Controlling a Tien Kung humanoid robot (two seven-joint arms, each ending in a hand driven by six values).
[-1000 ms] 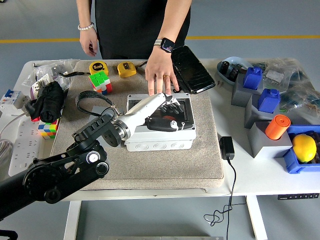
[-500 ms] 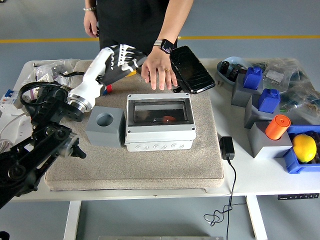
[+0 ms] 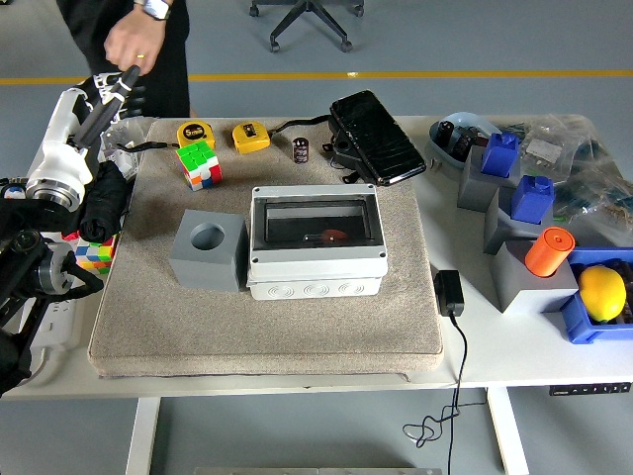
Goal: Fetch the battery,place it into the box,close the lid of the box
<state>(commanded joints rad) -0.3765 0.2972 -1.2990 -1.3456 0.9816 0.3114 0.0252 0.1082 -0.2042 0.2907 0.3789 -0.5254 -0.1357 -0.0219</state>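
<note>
My left hand [image 3: 111, 91] hangs at the tabletop's [image 3: 514, 346] far left edge, fingers loosely extended, holding nothing. A person's hand [image 3: 134, 40] hovers just above it. The box [image 3: 315, 243] sits mid-mat, lid shut, something reddish dimly visible inside; I can't tell if that's the battery.

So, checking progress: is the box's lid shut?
Yes, the clear lid lies flat over the grey box, with something dark and red showing through it.

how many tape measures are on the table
2, both yellow, at the mat's far edge: one tape measure just behind the Rubik's cube, the other tape measure to its right, near the small battery. The clutter at the table's ends could hide more.
</note>
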